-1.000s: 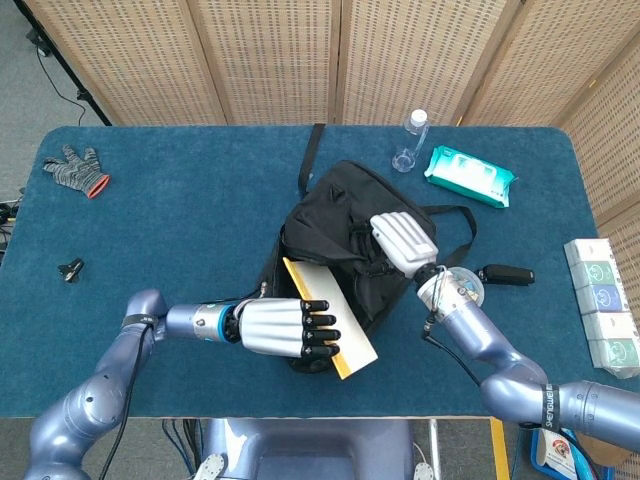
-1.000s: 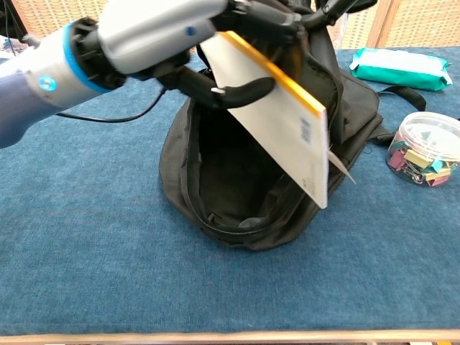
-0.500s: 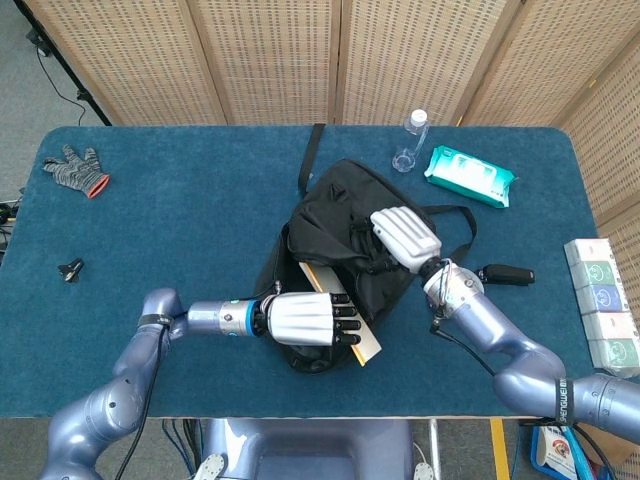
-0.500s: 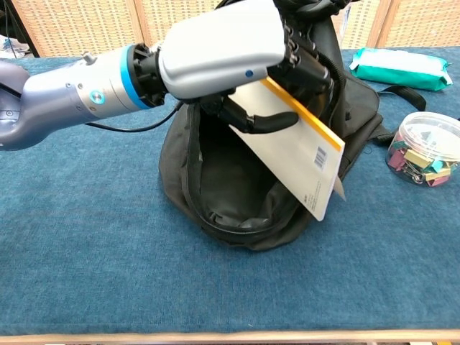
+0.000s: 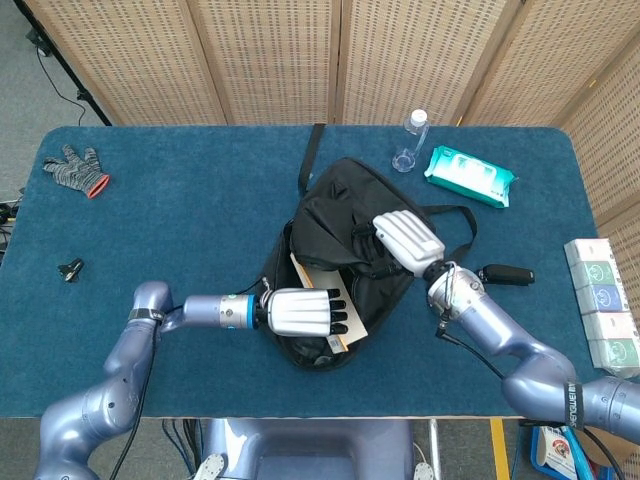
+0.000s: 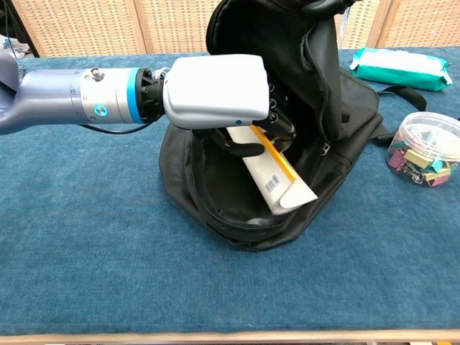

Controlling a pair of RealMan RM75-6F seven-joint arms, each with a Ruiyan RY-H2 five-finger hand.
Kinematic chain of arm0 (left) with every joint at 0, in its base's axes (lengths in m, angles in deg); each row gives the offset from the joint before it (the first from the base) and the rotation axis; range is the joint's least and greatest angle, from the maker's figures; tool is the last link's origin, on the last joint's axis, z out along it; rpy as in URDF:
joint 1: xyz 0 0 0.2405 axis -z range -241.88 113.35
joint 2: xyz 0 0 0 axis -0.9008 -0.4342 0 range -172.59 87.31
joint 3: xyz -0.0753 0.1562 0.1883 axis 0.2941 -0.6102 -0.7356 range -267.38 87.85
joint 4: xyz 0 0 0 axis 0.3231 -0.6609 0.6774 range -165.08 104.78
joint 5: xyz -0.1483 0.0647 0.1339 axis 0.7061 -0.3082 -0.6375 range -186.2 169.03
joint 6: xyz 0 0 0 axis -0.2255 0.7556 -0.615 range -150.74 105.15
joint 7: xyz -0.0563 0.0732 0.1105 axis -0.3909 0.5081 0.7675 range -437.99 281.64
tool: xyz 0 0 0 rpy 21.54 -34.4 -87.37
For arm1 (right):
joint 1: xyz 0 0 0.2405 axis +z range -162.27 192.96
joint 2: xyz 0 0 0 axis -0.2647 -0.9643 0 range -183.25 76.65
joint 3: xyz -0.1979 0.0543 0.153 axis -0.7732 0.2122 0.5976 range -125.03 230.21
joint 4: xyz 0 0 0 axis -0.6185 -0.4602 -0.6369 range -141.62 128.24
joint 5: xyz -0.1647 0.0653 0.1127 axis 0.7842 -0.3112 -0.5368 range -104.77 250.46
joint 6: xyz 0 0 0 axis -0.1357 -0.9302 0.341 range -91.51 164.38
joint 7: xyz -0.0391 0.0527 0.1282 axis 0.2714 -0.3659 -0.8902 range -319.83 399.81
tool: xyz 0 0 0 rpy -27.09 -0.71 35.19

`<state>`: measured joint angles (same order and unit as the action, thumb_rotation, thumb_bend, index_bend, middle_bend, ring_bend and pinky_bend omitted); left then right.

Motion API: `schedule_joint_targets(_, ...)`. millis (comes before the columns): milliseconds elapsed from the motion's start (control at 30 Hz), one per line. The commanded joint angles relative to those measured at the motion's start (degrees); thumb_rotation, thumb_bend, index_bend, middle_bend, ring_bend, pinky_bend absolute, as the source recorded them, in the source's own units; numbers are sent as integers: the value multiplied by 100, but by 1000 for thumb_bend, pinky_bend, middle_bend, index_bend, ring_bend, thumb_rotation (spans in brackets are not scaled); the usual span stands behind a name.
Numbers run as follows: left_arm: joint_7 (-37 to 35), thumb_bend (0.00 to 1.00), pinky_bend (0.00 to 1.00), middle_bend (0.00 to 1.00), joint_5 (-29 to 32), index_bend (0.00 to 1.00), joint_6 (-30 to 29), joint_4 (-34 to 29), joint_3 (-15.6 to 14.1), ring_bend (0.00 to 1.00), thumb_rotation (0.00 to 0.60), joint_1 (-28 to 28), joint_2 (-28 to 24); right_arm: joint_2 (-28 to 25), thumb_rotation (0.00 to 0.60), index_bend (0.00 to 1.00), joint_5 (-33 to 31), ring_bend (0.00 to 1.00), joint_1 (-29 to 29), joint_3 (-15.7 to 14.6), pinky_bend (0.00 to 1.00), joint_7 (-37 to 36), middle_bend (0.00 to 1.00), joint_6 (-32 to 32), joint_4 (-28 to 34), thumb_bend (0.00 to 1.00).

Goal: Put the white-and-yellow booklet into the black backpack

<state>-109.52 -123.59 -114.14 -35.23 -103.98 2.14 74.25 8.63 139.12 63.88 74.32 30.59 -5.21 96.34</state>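
The black backpack [image 5: 340, 225] [image 6: 338, 108] lies in the middle of the table with its mouth open toward me. My left hand [image 5: 303, 312] [image 6: 215, 92] grips the white-and-yellow booklet [image 5: 348, 325] [image 6: 273, 176], whose lower end sits inside the bag's opening while its upper part is covered by the hand. My right hand [image 5: 407, 241] holds the bag's upper flap raised; in the chest view only its dark fingers [image 6: 323, 7] show at the top edge.
A clear jar of clips [image 6: 422, 147] stands right of the bag, with a black stapler nearby. A teal wipes pack [image 5: 470, 175] and a clear bottle [image 5: 410, 140] lie behind. A grey glove [image 5: 75, 168] sits far left; boxes [image 5: 600, 300] at the right edge.
My left hand has pushed the booklet down and forward, from hanging outside the bag's rim to lying inside the opening. The right hand kept holding the flap up.
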Motion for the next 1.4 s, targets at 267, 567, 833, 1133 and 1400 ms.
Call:
schedule_joint_targets(267,310,614,638,634,140,800,619,43,-87,499,600,64,-136,-169,600,613,252,679,-33,-81,925,-196,645,36,204,472)
schedule_joint_targets(567,368,632,638,625,268,794,1136,-1,-134,483,600,160,-110,-235,600,613,739,679,-39,-172,925,-479,645,19,319,471)
schedule_joint_targets(833,298,648,638,624,308,791,1226,-34,-223,473,600,165,29,-154,600,613,945,679,57,-147,926,-668,645,-91,318,470)
schedule_joint_targets(1133,326,654,638,624,445,784,1320,23,-188,459,600,231,141,-134,600,613,962,680,308,-216,925,-619,646,151,421,471)
schedule_joint_targets(1400,411,539,601,465,594,662,1610,13,-127,349,600,269,186,-67,600,613,814,679,475,-315,925,-434,645,301,414,471)
